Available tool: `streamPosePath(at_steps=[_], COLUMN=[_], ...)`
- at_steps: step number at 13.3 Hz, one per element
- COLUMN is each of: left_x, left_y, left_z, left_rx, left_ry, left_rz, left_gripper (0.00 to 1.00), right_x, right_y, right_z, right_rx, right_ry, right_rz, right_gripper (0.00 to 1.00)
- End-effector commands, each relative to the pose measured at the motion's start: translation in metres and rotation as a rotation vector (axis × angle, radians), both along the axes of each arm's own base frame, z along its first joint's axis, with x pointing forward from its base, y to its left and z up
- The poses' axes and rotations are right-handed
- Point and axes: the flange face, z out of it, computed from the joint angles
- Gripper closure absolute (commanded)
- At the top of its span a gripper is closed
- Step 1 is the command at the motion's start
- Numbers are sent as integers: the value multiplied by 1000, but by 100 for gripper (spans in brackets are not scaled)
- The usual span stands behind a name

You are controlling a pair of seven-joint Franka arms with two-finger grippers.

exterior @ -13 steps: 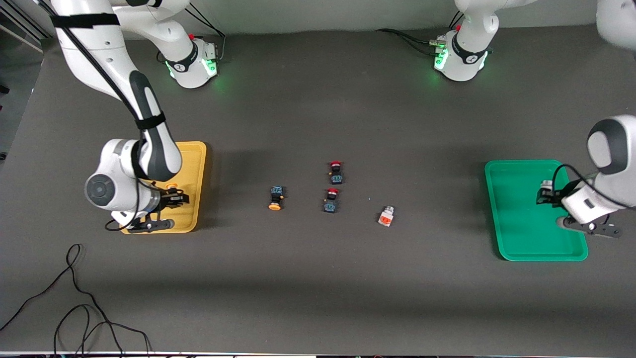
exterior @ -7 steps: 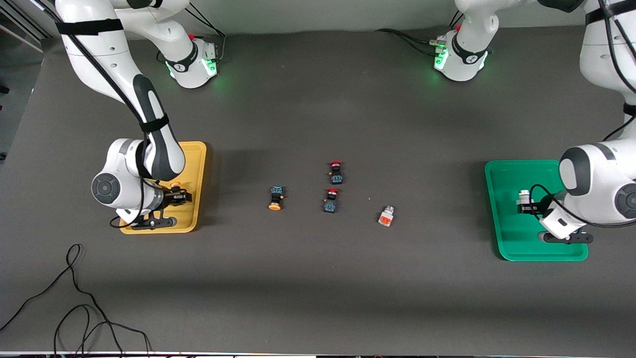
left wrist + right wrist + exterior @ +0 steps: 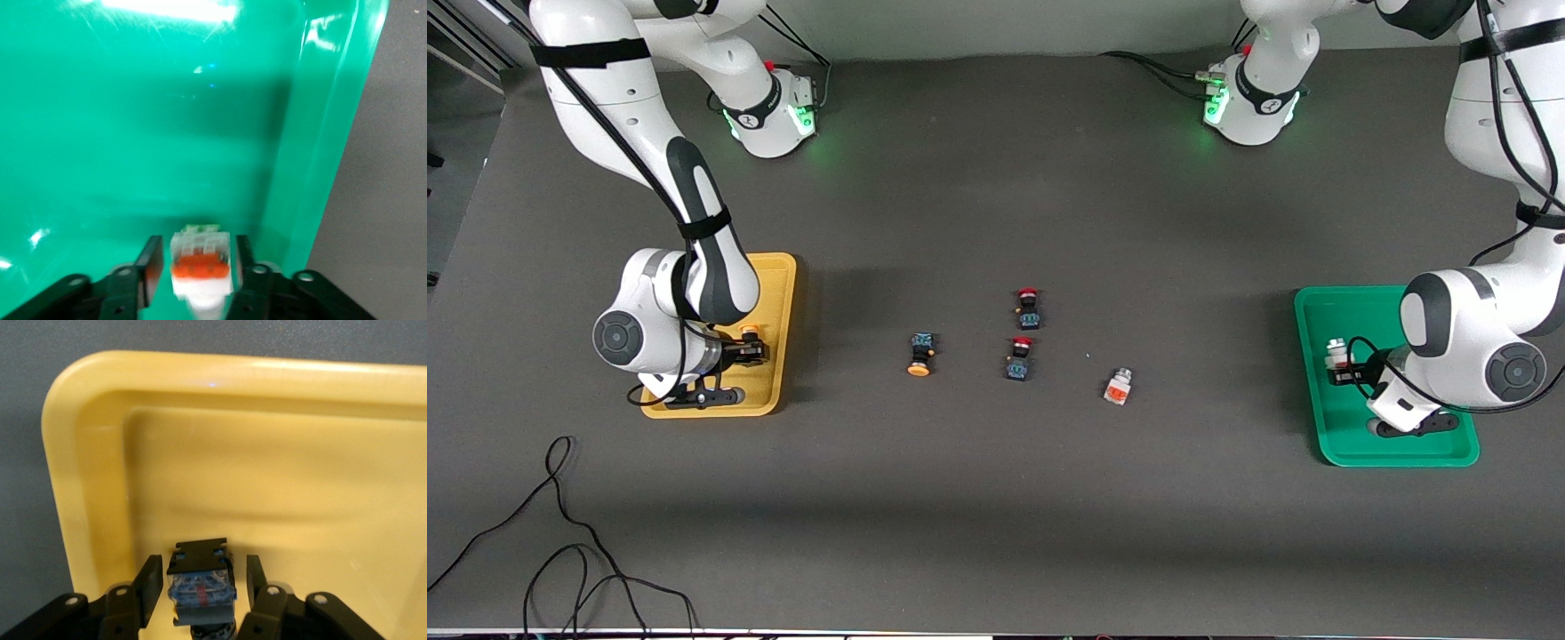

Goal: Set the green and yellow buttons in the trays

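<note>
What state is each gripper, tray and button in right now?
Left gripper: open around white button, in green tray.
Right gripper: open around dark button, in yellow tray.
Yellow-capped button: on table.
White button on table: unpicked.

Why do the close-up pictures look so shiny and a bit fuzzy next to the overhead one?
Left wrist view: lamp glare streaks the green tray, and the white button is soft, too close to focus. Right wrist view: gentler sheen on the yellow tray. Front view: even light, soft shadows.
</note>
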Motion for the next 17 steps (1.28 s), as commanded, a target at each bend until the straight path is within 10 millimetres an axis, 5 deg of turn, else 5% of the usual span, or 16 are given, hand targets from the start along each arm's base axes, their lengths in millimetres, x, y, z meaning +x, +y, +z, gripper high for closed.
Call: streamPosePath(at_steps=[1,3,5,8,11,15,17], left_x=[4,16,31,38,44,47,42], left_y=[-3,-4,-2,-10,-54,-178,-244], left_z=[28,81,153,240,256,250,241], left_rx=[20,22,24,15,-27,-41,-40], left_ry=[28,30,21,-38,-99,-160,-187], left_rz=[13,4,-1,-67,-174,-351,-348], left_gripper=[1,1,1,1,1,1,1], right_x=[4,13,19,17,21,28,38], right_y=[4,5,14,37,116,225,258], right_z=[25,63,103,130,144,133,122], right_rx=[48,79,115,142,90,101,104], right_ry=[21,26,26,9,-16,-26,-34], right_rz=[-11,-22,-9,25,-76,-193,-218], right_gripper=[34,23,0,0,0,0,0])
